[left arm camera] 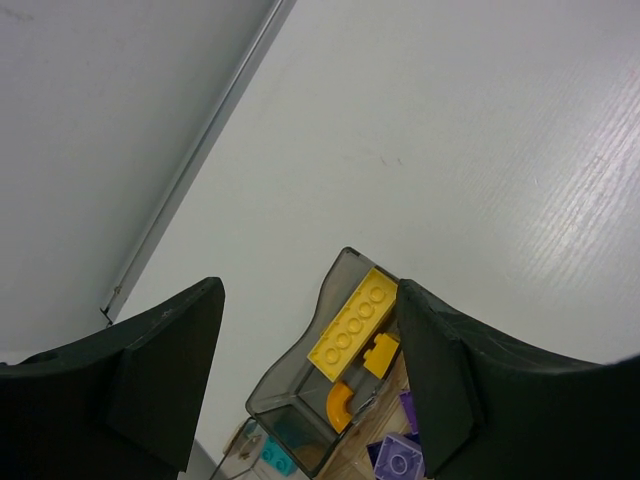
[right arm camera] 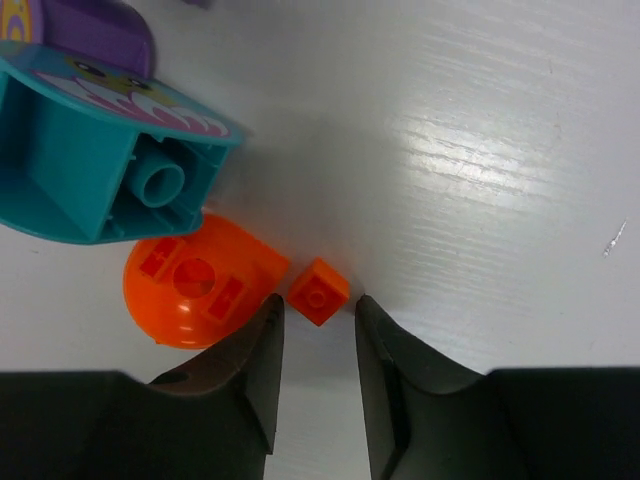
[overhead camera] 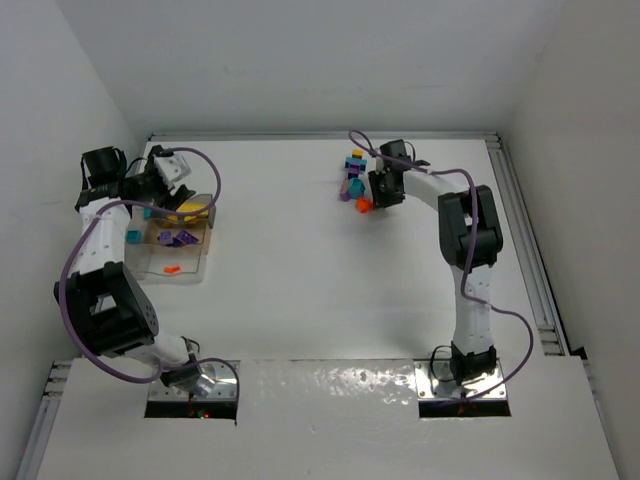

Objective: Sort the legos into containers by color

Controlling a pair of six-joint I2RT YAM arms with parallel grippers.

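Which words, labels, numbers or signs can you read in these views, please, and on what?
None can be read.
The teal brick bears a printed picture, no letters visible.
Any marks on the studs of the yellow plate are too small to read.

The left arm (overhead camera: 100, 250) curls forward along its side, the left gripper (left arm camera: 310, 305) spread wide, while the right arm (overhead camera: 465, 230) reaches far ahead, the right gripper (right arm camera: 318, 330) with jaws narrowly parted.

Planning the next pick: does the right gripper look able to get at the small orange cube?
Probably yes. The small orange cube sits at the tips of the right gripper, in line with the narrow gap between its jaws. The orange dome sits close beside it, so one finger may nudge that.
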